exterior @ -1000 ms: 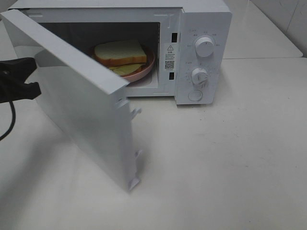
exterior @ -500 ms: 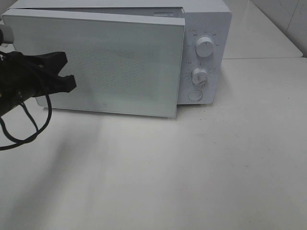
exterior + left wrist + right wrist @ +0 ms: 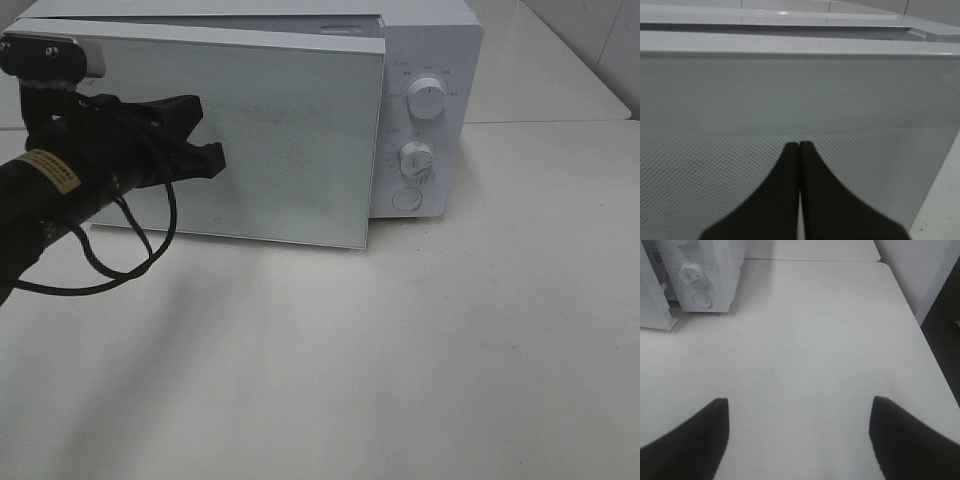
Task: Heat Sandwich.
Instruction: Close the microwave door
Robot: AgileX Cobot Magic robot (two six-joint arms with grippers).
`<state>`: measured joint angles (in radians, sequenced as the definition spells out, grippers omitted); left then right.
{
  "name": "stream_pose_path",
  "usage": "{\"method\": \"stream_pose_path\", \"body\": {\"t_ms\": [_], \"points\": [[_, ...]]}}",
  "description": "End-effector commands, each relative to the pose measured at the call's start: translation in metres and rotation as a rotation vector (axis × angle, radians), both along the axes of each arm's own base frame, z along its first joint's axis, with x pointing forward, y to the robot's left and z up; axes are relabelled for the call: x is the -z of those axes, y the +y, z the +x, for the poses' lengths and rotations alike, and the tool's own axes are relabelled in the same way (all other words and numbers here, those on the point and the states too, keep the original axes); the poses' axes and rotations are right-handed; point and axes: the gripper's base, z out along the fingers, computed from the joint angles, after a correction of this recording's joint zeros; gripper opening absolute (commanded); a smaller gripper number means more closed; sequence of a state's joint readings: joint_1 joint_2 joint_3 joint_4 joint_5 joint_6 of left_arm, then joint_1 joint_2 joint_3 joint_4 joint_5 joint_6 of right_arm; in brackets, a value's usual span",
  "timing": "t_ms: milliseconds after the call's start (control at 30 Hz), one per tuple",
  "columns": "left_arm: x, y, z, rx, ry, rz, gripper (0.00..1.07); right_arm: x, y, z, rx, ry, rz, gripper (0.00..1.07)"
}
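The white microwave (image 3: 430, 40) stands at the back of the table. Its door (image 3: 290, 140) is swung across the front, nearly flush; whether it is latched I cannot tell. The sandwich is hidden behind the door. My left gripper (image 3: 210, 155) is shut and empty, its tips against the door's dotted glass left of centre; the left wrist view shows the closed gripper (image 3: 799, 145) on the door (image 3: 865, 100). My right gripper (image 3: 797, 405) is open and empty above bare table, out of the exterior high view.
The control panel has an upper knob (image 3: 427, 98), a lower knob (image 3: 415, 157) and a round button (image 3: 407, 199). The right wrist view shows the panel (image 3: 715, 270) and the door's edge (image 3: 655, 315). The white table (image 3: 450, 350) ends at its right edge (image 3: 920, 335).
The door swung from wide open to nearly shut, hiding the sandwich and plate. My left gripper moved rightward along the door, pressing on it.
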<state>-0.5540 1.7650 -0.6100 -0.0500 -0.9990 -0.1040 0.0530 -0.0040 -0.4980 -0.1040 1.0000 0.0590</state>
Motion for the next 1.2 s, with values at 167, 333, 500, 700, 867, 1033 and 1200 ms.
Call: {"method": "stream_pose_path", "body": {"t_ms": [167,333,500,700,867,1033,1200], "points": [[-0.004,-0.021,0.011,0.024,-0.017,-0.02,0.0,0.0,0.0,-0.004,0.013,-0.031,0.005,0.75],[-0.007,-0.035,0.02,0.044,-0.015,-0.022,0.0,0.0,0.0,-0.004,0.012,-0.031,0.005,0.75],[-0.01,-0.051,0.03,0.061,-0.027,-0.027,0.0,0.0,0.0,-0.004,0.012,-0.031,0.005,0.75],[-0.01,-0.066,0.036,0.081,-0.012,-0.022,0.0,0.0,0.0,-0.004,0.012,-0.031,0.005,0.75],[-0.009,-0.074,0.042,0.089,-0.023,-0.026,0.0,0.0,0.0,-0.004,0.012,-0.031,0.005,0.75],[-0.007,-0.083,0.05,0.094,-0.001,-0.01,0.0,0.0,0.0,-0.004,0.012,-0.031,0.005,0.75],[-0.008,-0.088,0.058,0.092,-0.016,-0.018,0.0,0.0,0.0,-0.004,0.013,-0.031,0.007,0.75]]}}
